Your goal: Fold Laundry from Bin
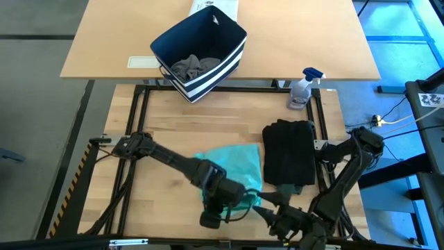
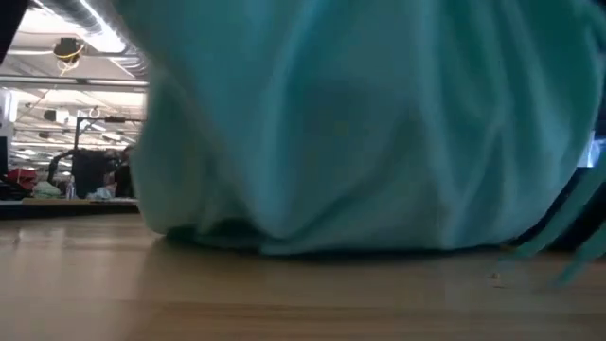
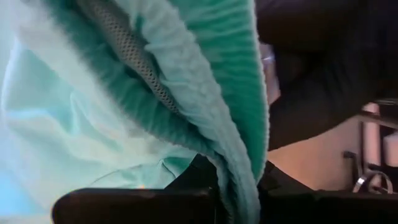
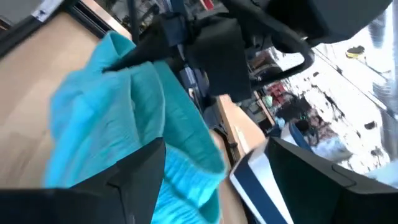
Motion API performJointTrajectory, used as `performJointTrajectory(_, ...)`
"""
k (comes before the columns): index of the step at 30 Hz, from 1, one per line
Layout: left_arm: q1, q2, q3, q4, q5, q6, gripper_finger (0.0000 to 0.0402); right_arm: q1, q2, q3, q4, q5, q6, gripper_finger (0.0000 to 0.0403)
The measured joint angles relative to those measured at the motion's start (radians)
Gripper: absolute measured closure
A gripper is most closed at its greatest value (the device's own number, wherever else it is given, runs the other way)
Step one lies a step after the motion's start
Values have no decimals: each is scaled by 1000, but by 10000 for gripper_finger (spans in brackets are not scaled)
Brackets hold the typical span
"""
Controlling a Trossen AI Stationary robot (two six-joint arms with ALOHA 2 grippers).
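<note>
The teal piece (image 1: 236,163) lies bunched on the wooden table, left of a folded black garment (image 1: 290,158). In the low view the teal piece (image 2: 360,123) fills the picture, its lower folds on the tabletop. My left gripper (image 1: 236,200) is shut on its near edge. My right gripper (image 1: 269,212) comes from the near right, open, with a teal fold (image 4: 186,180) between its fingers; I cannot tell whether they touch it. The navy bin (image 1: 201,52) stands tilted at the far side with grey laundry (image 1: 194,66) inside. My left gripper pinches the teal piece by a thick ribbed hem (image 3: 239,180) between its two fingers, several layers bunched together. The fingers slant down from the table's left side. The held edge is raised, and the rest of the cloth (image 4: 93,124) sags to the table.
A spray bottle (image 1: 303,87) stands at the far right of the wooden table. A white box (image 1: 215,8) sits behind the bin. A black metal frame (image 1: 139,125) runs round the work area. Bare wood lies at the far left (image 1: 180,132).
</note>
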Motion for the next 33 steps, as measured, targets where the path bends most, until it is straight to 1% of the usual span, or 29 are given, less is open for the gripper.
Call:
performJointTrajectory(3,50,0,0,0,61,71,383,17,-21,0,-104,50,90,121)
performJointTrajectory(9,170,-1,0,-19,75,204,383,39,-34,0,-284,84,289,121)
performJointTrajectory(11,212,-3,-1,-25,81,245,383,39,-35,0,-366,84,379,121)
performJointTrajectory(14,273,-6,-34,-3,100,284,383,37,-35,0,-507,83,530,121)
performJointTrajectory(16,298,-6,-59,7,91,304,383,37,-35,0,-602,82,639,121)
performJointTrajectory(18,306,-13,-104,50,87,331,383,35,-35,0,-694,83,744,121)
performJointTrajectory(21,305,-58,-221,149,97,351,383,36,-35,-1,-812,88,871,121)
performJointTrajectory(25,314,-168,-455,344,98,327,383,35,-35,-1,-894,85,971,121)
performJointTrajectory(27,325,-252,-584,457,99,296,383,35,-35,-1,-905,84,979,121)
performJointTrajectory(29,343,-333,-695,538,106,260,383,35,-35,-1,-908,91,979,121)
performJointTrajectory(31,376,-399,-789,595,102,218,383,35,-35,-1,-912,104,979,121)
performJointTrajectory(33,412,-435,-866,621,103,185,383,22,-35,-1,-910,109,979,121)
